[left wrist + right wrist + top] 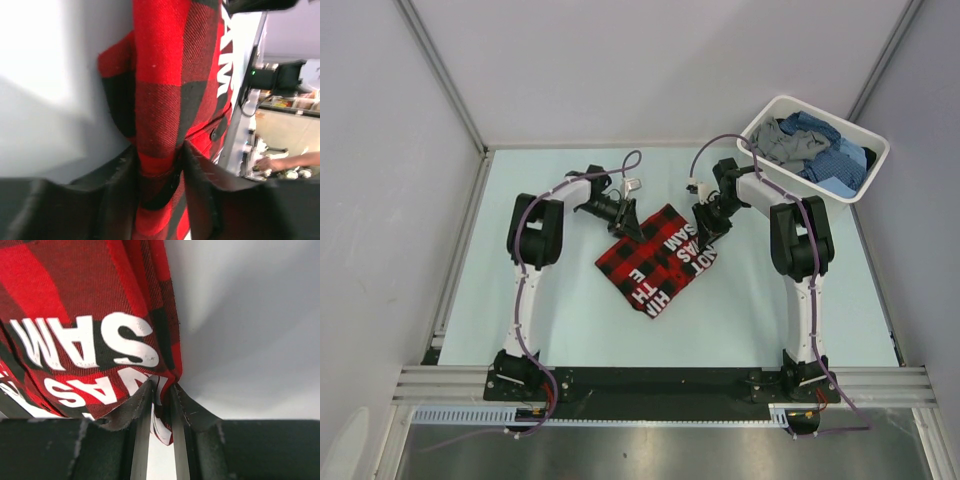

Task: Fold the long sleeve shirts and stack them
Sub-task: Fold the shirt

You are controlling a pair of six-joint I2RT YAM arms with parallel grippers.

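A red-and-black check shirt (658, 262) with white lettering lies folded in the middle of the table. My left gripper (632, 226) is shut on its far left edge; the left wrist view shows the check cloth (160, 100) pinched between the fingers. My right gripper (701, 232) is shut on its far right edge; the right wrist view shows the lettered cloth (90, 325) caught between the pads. Blue check and grey shirts (815, 148) lie crumpled in the tub.
A white plastic tub (872, 145) stands at the back right corner of the table. Grey walls enclose the table at the back and sides. Cables loop over both arms.
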